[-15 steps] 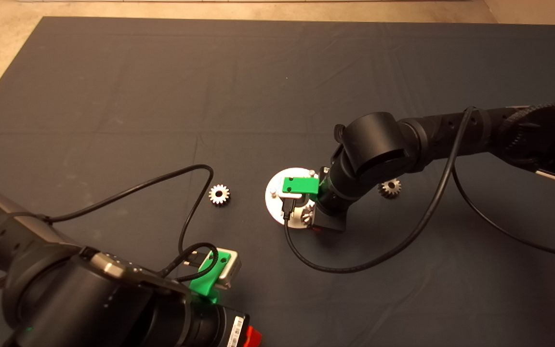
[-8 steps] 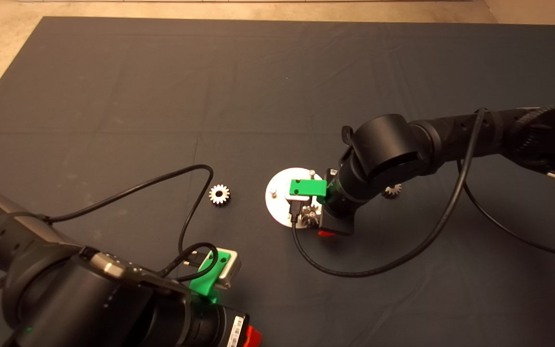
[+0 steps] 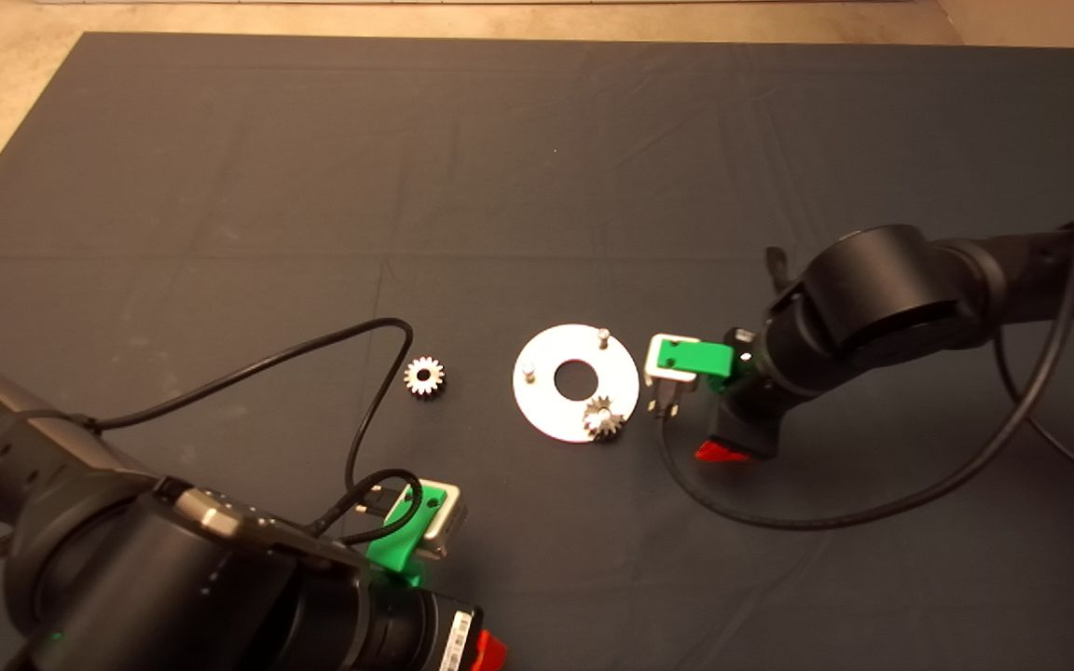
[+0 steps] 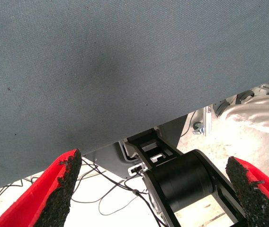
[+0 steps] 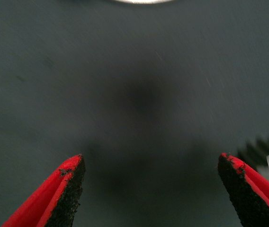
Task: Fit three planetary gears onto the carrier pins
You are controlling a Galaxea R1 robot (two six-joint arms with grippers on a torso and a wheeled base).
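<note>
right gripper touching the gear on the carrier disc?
Apart. The head view shows bare mat between the right gripper and the seated gear on the disc; the right wrist view shows open fingers holding nothing.

2 black arms (image 3: pixel 882 298) – green camera mounts, red fingers (image 5: pixel 63 189), black cables (image 3: pixel 826 513).
</note>
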